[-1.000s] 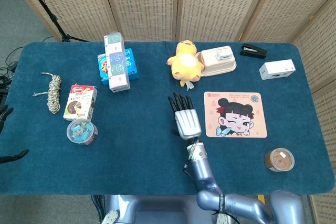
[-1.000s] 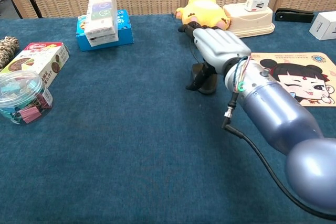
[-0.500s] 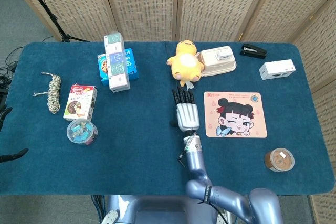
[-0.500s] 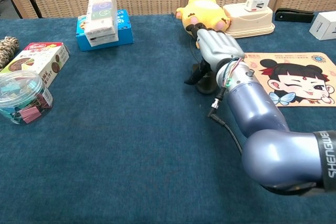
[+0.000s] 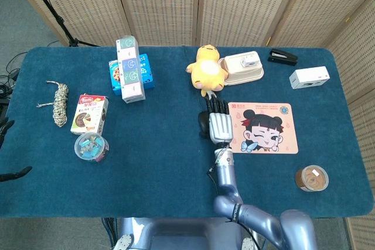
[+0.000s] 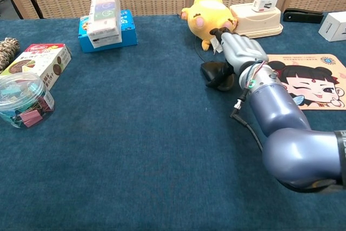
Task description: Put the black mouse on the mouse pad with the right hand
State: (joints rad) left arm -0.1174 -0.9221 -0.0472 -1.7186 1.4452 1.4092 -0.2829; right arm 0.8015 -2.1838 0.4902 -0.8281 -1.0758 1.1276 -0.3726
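Note:
The black mouse (image 5: 203, 123) (image 6: 215, 73) sits on the blue cloth just left of the cartoon-face mouse pad (image 5: 262, 127) (image 6: 309, 82). My right hand (image 5: 218, 122) (image 6: 242, 51) lies palm down over the mouse's right side, fingers stretched straight toward the yellow plush. Its thumb hangs beside the mouse, and the mouse's left half shows clear of the hand. Nothing is gripped. Only dark tips of what looks like my left hand (image 5: 4, 128) peek in at the table's left edge in the head view.
A yellow plush (image 5: 206, 69) and a cream box (image 5: 242, 67) stand just beyond the hand. A stapler (image 5: 282, 57), a white box (image 5: 309, 78) and a brown cup (image 5: 312, 178) surround the pad. Boxes (image 5: 131, 71), a clip jar (image 5: 91, 146) and rope (image 5: 59, 102) are left.
My right hand has slid right and forward toward the pad and plush, uncovering the left part of the mouse. The mouse itself has barely shifted.

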